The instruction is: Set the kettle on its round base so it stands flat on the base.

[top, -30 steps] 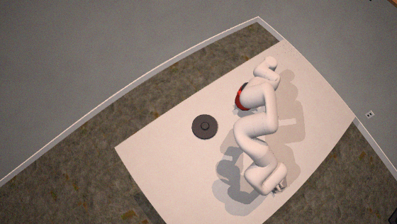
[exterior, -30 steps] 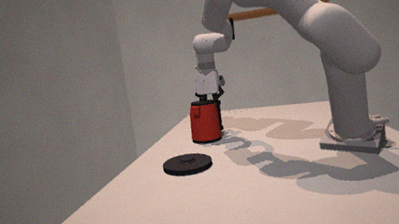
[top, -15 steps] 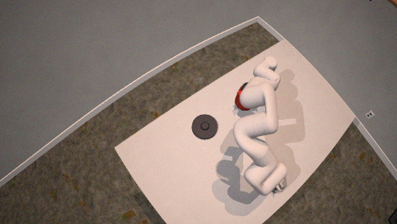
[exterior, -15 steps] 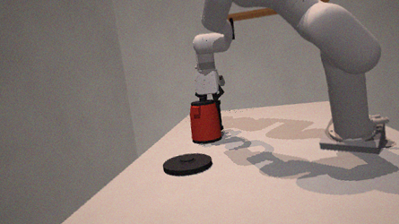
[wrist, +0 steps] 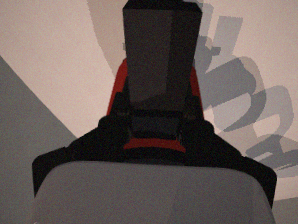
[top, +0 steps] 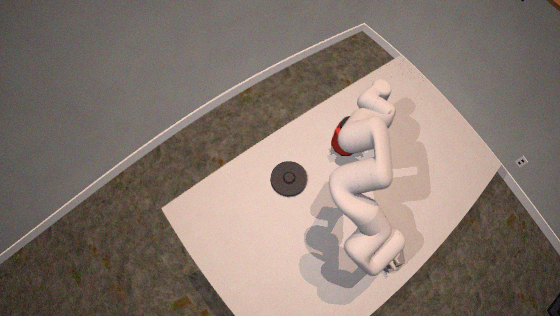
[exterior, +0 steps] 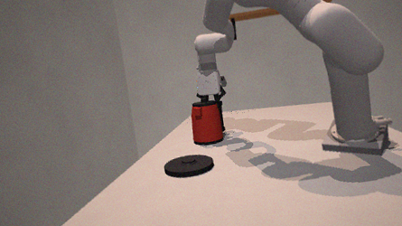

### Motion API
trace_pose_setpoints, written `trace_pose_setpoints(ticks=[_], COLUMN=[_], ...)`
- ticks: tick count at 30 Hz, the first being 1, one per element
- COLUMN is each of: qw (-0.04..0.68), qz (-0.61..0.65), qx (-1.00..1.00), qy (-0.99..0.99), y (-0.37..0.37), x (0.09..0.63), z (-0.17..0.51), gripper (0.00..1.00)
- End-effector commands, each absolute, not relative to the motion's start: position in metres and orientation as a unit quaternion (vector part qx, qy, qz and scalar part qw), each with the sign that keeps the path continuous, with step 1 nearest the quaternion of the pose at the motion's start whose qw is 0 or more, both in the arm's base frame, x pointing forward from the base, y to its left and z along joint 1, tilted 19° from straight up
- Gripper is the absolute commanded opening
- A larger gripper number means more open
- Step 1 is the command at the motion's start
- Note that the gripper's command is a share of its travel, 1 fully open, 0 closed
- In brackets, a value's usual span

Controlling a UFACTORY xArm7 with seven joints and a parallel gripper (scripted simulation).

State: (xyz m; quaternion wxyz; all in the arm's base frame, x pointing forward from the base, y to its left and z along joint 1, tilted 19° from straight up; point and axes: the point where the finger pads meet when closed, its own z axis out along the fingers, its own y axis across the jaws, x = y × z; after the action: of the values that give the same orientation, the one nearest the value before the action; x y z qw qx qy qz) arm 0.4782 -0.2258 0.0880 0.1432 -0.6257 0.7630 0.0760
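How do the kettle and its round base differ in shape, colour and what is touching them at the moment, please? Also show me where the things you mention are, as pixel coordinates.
The kettle (exterior: 206, 124) is a tall body, while the round base (top: 280, 187) (exterior: 182, 169) is a low, flat disk. The kettle is mostly red with black trim; the base is dark all over. The gripper (wrist: 157, 91) is shut on the kettle's handle, whereas nothing grips the base. Both are round and upright.

I grip the upright red kettle; from above, its flat dark base lies at its eight o'clock.
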Motion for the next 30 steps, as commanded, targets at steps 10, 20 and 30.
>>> trace_pose_setpoints(ticks=[10,20,30], qw=[0.144,0.144,0.144], qz=[0.073,0.073,0.073], qx=[-0.625,-0.625,-0.625], qy=[0.763,0.763,0.763], y=[-0.231,-0.236,-0.240], x=[0.478,0.475,0.474], z=[0.100,0.117,0.128], gripper=[0.00,0.00,0.00])
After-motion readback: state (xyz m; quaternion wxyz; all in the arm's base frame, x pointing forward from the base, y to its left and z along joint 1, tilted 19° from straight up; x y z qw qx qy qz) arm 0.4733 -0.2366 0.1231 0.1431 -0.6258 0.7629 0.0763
